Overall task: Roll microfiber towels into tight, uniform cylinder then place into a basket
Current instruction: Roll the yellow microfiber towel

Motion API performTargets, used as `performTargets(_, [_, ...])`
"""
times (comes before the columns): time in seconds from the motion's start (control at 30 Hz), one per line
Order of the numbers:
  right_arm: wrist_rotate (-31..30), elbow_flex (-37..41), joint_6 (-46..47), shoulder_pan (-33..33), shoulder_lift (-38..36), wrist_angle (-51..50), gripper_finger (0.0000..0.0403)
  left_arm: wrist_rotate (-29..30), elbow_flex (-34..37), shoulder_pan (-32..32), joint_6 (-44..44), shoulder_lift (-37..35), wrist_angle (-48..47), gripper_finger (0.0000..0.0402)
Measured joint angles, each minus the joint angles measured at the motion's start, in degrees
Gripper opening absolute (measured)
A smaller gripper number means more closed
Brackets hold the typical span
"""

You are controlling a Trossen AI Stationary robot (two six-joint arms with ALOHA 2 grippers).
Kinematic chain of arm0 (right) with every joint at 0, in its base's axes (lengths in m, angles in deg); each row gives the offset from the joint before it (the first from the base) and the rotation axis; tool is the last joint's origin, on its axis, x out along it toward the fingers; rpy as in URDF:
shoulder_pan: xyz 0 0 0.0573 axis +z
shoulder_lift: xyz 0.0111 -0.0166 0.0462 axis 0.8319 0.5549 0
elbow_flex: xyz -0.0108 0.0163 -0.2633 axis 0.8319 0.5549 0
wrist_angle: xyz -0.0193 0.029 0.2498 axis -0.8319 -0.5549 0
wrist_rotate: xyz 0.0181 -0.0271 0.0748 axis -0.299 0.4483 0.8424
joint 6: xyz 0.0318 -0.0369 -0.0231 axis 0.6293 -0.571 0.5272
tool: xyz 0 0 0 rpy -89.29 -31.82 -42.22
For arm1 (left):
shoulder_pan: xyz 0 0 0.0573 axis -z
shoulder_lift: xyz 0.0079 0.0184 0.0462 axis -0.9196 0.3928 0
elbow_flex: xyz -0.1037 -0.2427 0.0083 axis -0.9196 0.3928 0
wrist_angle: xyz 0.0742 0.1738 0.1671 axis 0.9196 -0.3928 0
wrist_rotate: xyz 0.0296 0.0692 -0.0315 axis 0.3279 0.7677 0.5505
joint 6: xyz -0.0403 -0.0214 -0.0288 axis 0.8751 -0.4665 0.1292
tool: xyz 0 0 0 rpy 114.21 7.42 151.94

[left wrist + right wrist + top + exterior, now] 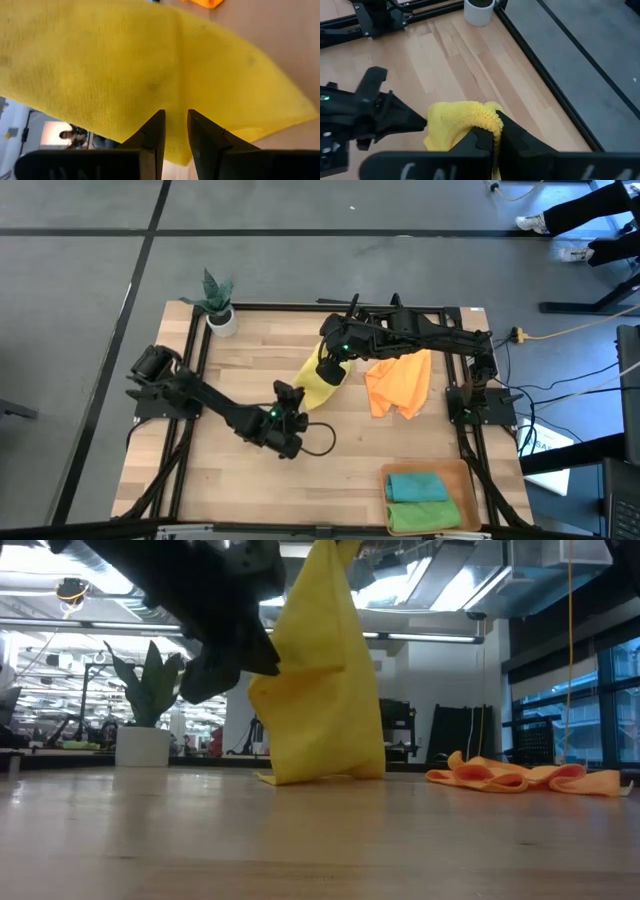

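A: Report pincer state and location of the workpiece.

B: My right pincer (496, 135) is clamped on the top edge of the yellow towel (318, 380), holding it up over the middle of the bench (240, 480). The cloth hangs as a drape, and in the low view its bottom hem rests on the wood. My left pincer (175, 131) sits just in front of the hanging cloth near its lower edge, fingers a narrow gap apart and holding nothing.

A: Handling properties?

B: Judged light, soft and limp. It folds under its own weight and will not keep a shape unaided. The pile should give good friction, so slipping is unlikely. A pinch at a hem or corner is the sound place to take hold; a grab mid-panel would only bunch it.

A: Other towels?

B: The orange towel (400, 383) lies crumpled on the bench, just right of the yellow one.

A: Containers and contents?

B: The basket (463, 480) stands at the near right corner. It holds a teal towel (415, 486) and a green towel (425, 514), both folded, side by side. A potted plant (219, 305) stands at the far left corner.
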Motion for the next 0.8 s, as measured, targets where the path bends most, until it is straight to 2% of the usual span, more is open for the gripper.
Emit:
performTargets(0.17, [0.0, 0.0, 0.0, 0.0, 0.0, 0.0, 0.0010, 0.1, 0.0, -1.3, -0.5, 0.0, 0.4, 0.0073])
performTargets(0.23, [0.0, 0.0, 0.0, 0.0, 0.0, 0.0, 0.0010, 0.6, 0.0, -1.2, -3.4, 0.0, 1.8, 0.0073])
performTargets(0.37, [0.0, 0.0, 0.0, -0.2, 0.0, 0.0, 0.0010, 5.5, 0.0, -0.8, -7.6, 0.0, 4.3, 0.0073])
performTargets(0.5, [0.0, 0.0, 0.0, -0.2, 0.0, 0.0, 0.0010, 7.0, 0.0, -0.9, -7.2, 0.0, 4.5, 0.0073])
performTargets(0.7, [0.0, 0.0, 0.0, -0.2, 0.0, 0.0, 0.0010, 5.7, 0.0, -2.8, -4.3, 0.0, 4.6, 0.0073])
performTargets(0.8, [0.0, 0.0, 0.1, -0.3, 0.0, 0.0, 0.0010, -1.4, 0.0, -3.8, -4.2, 0.0, 4.2, 0.0073])
